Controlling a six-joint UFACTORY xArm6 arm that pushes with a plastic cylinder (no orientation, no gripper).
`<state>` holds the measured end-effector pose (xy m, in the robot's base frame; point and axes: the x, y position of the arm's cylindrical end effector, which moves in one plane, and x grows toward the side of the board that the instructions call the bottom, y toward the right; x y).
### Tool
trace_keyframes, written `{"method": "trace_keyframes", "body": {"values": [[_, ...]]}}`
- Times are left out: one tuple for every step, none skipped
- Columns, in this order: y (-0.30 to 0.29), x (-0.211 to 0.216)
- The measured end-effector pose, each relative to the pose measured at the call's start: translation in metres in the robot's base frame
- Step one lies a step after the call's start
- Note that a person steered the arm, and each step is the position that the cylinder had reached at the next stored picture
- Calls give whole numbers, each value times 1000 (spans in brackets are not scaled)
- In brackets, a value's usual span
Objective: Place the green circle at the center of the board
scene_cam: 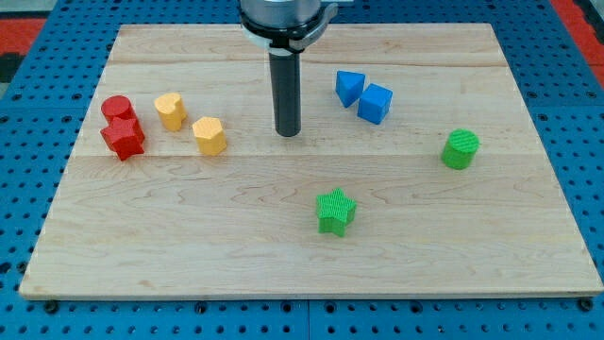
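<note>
task not started: green circle [461, 149] sits near the board's [142, 227] right edge, well apart from center. my tip [288, 133] rests above center, touching no block. no hand fitted. remaining: push circle left to center.

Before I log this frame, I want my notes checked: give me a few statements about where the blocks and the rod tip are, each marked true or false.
1. The green circle lies near the view's right edge of the board. True.
2. My tip touches the green circle. False: it stands apart, far to the circle's left, nearer the board's middle.
3. The two blue blocks sit side by side at the view's upper right of my tip. True.
4. The green star lies above the yellow blocks. False: it lies below and to the right of both yellow blocks.
5. The red blocks are at the view's left. True.
</note>
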<state>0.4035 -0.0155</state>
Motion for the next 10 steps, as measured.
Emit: {"method": "trace_keyframes", "body": {"values": [[21, 0], [48, 0], [58, 21], [67, 60], [62, 54], [49, 57], [49, 64], [91, 70], [140, 80], [200, 88]]}}
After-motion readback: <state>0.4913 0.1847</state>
